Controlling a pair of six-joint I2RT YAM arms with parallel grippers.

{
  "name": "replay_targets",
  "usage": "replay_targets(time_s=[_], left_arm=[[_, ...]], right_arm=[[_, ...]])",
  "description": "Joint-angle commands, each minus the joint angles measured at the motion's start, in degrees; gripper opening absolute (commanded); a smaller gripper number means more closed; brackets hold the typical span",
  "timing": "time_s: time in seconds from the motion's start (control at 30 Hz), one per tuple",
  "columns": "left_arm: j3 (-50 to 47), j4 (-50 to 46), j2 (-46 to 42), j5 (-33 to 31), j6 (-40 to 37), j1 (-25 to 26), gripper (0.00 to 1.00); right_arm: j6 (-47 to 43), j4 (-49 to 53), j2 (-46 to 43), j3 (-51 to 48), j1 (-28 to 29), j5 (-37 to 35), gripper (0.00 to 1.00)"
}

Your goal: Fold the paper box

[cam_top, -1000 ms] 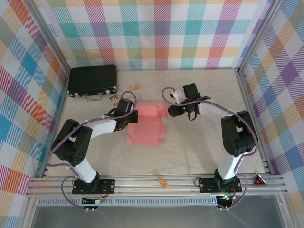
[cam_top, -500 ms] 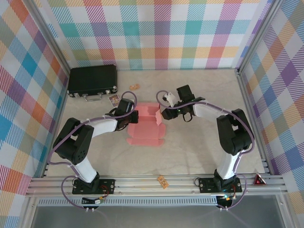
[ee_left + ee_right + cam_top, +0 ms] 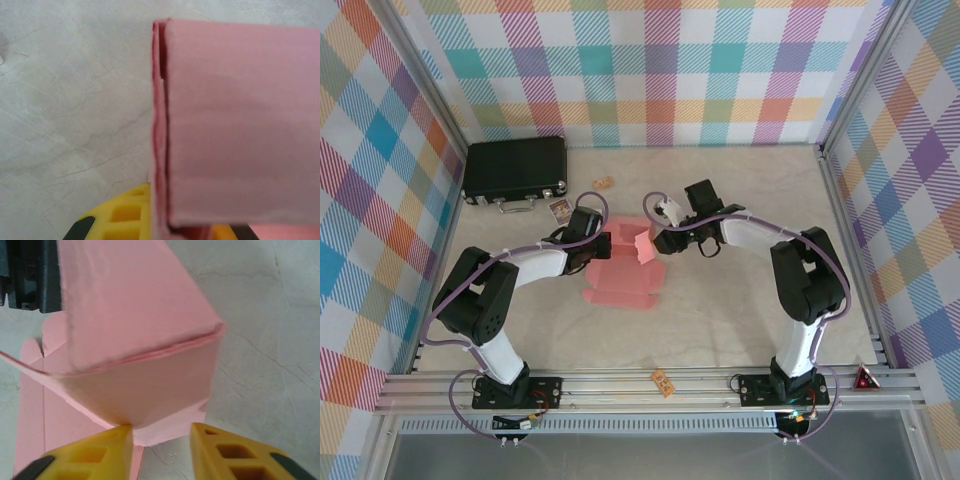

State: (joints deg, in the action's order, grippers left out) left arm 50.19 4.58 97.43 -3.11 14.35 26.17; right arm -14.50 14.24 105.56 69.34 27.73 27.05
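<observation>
paper box [image 3: 620, 282]: plain salmon-pink thin card, half folded, far flap standing, rest flat. left gripper [image 3: 175, 222] clamped tight on folded edge. right gripper [image 3: 161, 429] fingers apart, straddling flap corner.

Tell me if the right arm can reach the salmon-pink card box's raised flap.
Probably yes: the right gripper stands open astride the raised flap's corner on the salmon-pink card box; nothing intervenes.

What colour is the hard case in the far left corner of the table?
The hard case is black; the top external view shows it best.
</observation>
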Motion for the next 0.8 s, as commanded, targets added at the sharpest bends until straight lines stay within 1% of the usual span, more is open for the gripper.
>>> replay_targets(time_s=[0.0,0.13,0.27,0.5,0.63,0.77], left_arm=[[1.5,0.4,0.4,0.6,1.0,0.3,0.00],[1.6,0.3,0.7,0.5,0.9,0.3,0.00],[1.6,0.2,0.9,0.4,0.9,0.2,0.00],[1.7,0.1,1.3,0.2,1.0,0.3,0.00],[1.8,-0.1,1.4,-0.3,1.0,0.3,0.00],[1.8,-0.2,1.2,0.0,0.9,0.3,0.00]], right_arm=[[-1.1,1.3,1.7,2.7,1.1,4.3,0.30],[-1.4,1.8,2.2,3.2,1.3,5.6,0.25],[-1.7,2.1,2.2,3.4,1.4,6.6,0.27],[-3.1,2.8,2.2,3.5,1.4,8.3,0.41],[-3.4,2.1,1.7,3.2,1.4,9.5,0.46],[-2.1,0.2,2.1,3.2,1.4,5.2,0.49]])
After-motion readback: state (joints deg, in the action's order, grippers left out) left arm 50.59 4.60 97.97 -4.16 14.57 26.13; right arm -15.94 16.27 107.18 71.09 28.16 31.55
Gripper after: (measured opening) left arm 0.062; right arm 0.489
